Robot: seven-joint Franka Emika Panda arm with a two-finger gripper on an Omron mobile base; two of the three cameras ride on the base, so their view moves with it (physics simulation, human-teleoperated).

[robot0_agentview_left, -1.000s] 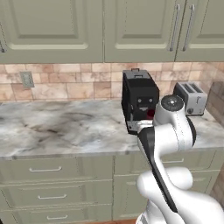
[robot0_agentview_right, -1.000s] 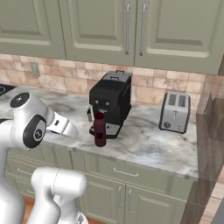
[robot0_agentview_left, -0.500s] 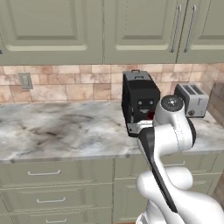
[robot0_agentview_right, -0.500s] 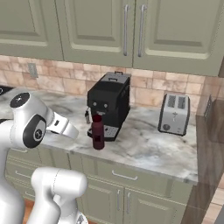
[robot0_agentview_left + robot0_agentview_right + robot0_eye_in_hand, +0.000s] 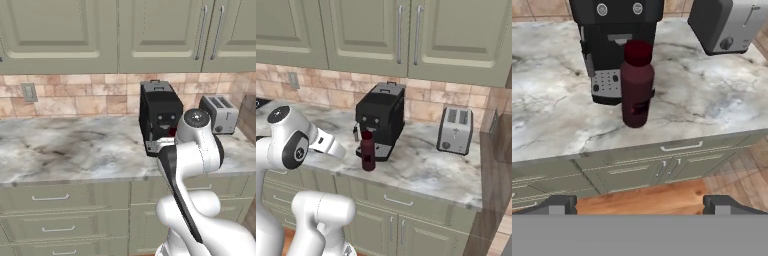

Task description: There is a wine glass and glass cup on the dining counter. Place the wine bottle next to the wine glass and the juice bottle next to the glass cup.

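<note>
The juice bottle [image 5: 636, 85] stands upright on the marble counter [image 5: 552, 120], just before the coffee machine [image 5: 614, 45] — the gripper [image 5: 637, 202], spread wide and empty, faces it, seemingly lining up a grasp.

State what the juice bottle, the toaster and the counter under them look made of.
Juice bottle: opaque maroon, faint sheen; plastic or tinted glass, unclear. Toaster: brushed metal look, silver-grey with soft highlights. Counter: polished marble, pale with grey veins.
</note>
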